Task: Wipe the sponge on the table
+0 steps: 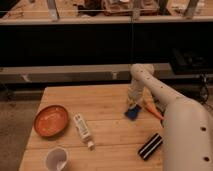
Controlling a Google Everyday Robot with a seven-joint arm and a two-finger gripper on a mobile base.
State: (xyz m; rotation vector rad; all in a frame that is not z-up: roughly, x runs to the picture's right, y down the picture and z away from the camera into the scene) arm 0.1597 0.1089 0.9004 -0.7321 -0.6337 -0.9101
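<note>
The claw (pixel 133 103) points down at the blue sponge (pixel 132 114), which lies right of centre on the wooden desk (pixel 100 99); its grip cannot be told. A striped block (pixel 150 146) lies nearer the front edge, with a white bottle (pixel 82 129) and an orange bowl (pixel 50 120) further left.

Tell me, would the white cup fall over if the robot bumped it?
Probably. The cup stands upright, open end up, so a bump near its rim could tip it. It looks small and likely light, so it might just slide on the table. The gripper is far from it, over the sponge.
</note>
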